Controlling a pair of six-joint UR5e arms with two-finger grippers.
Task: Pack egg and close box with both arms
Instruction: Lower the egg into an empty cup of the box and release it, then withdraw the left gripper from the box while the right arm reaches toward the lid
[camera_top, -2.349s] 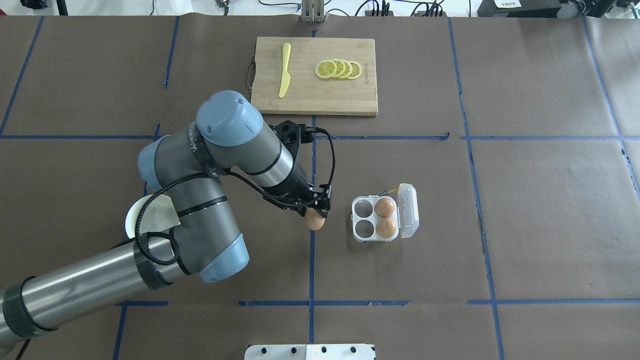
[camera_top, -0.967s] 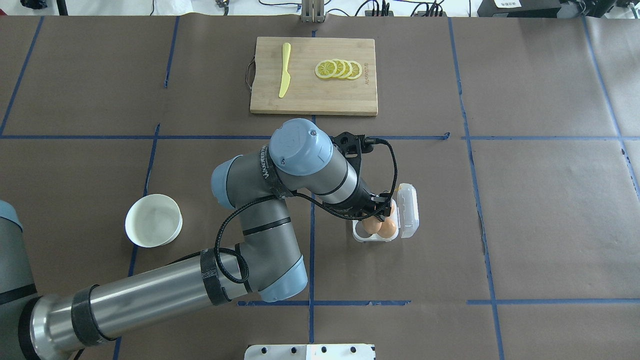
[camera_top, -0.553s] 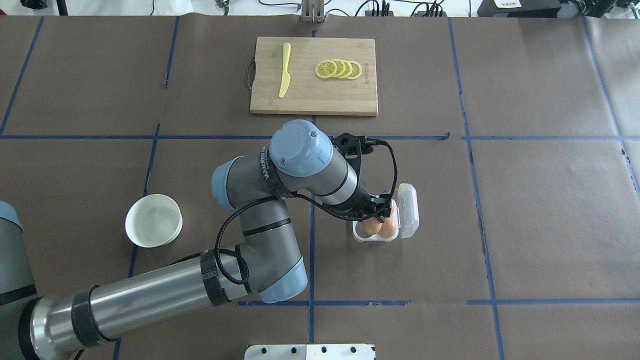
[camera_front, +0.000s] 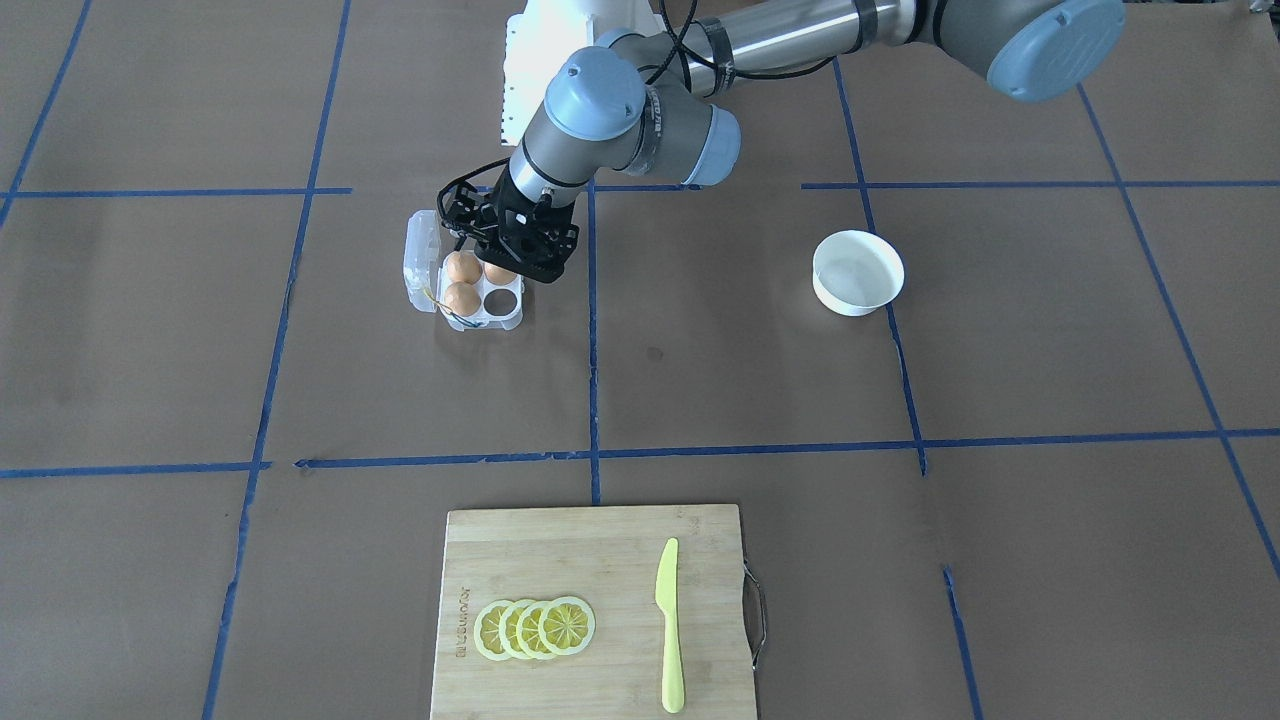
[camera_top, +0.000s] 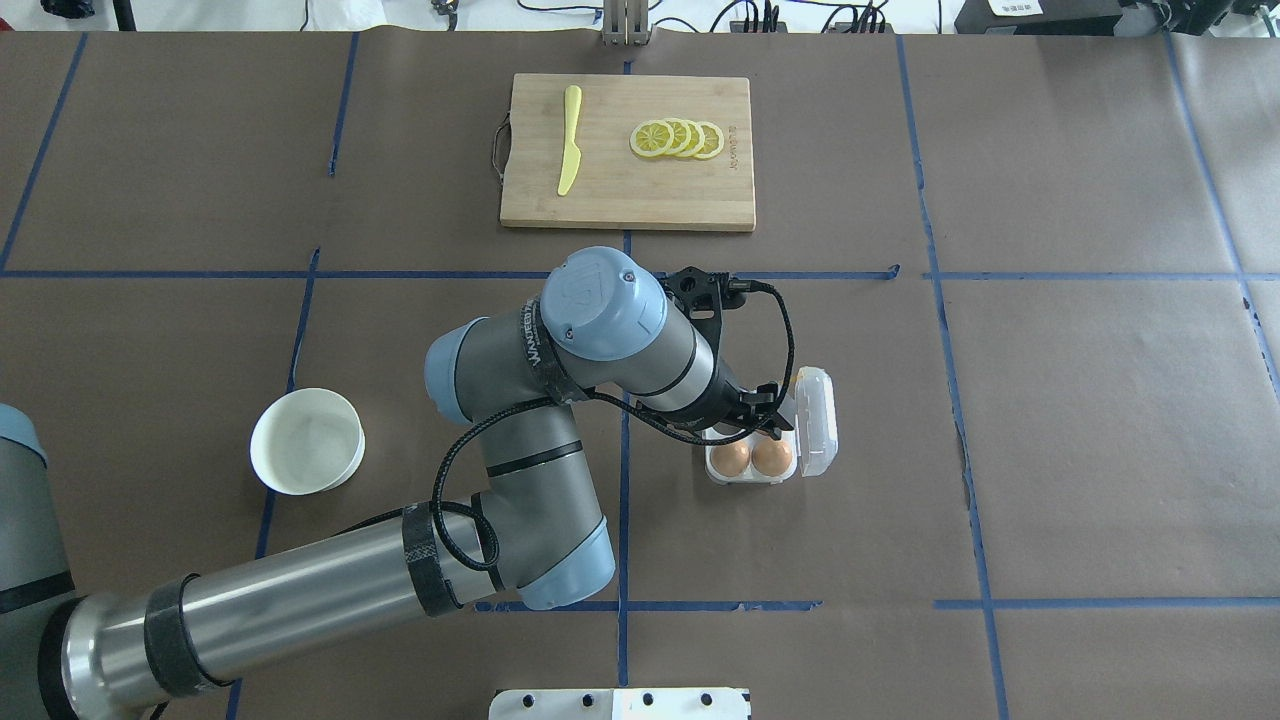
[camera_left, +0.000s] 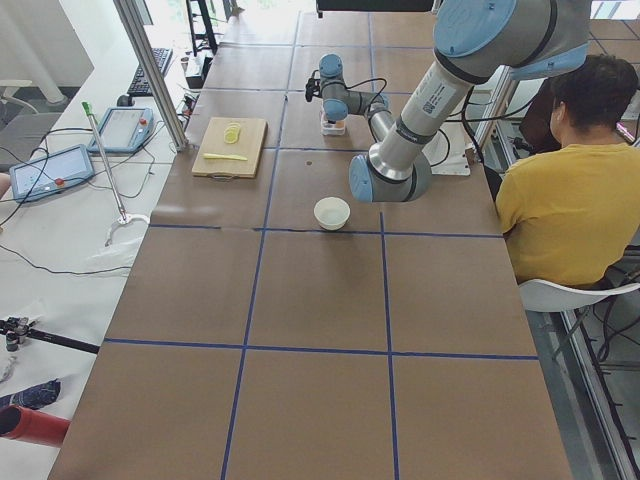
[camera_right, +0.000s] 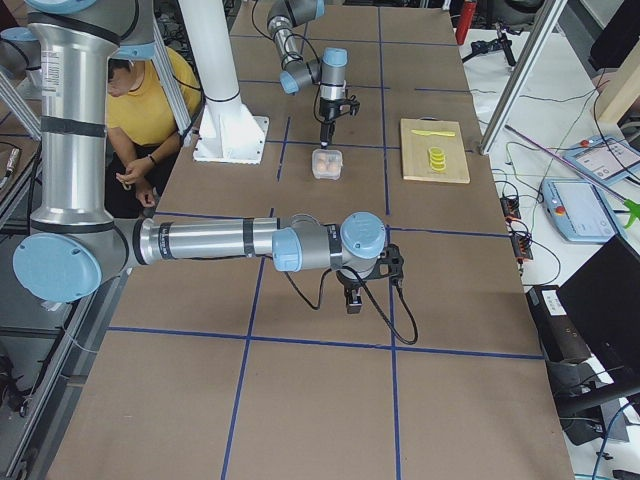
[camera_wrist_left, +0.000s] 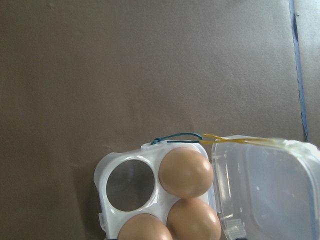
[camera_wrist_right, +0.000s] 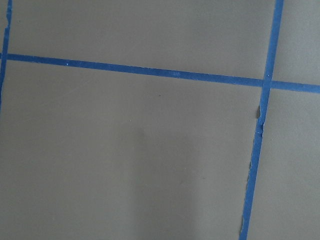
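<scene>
Sitting in the lower-left cell of the box (camera_top: 815, 425), near the overhead view's centre, the egg (camera_top: 733, 457) is no longer hanging between the jaws of the left gripper (camera_top: 752, 425), which are standing spread and empty just above it. The right gripper (camera_right: 352, 300) is hovering over the tabletop (camera_right: 450, 400); its jaws' state I cannot tell.

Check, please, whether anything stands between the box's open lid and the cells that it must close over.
Yes: the left gripper hangs over the cells of the box, in the path that its open lid must swing through. Nothing else visible blocks it.
</scene>
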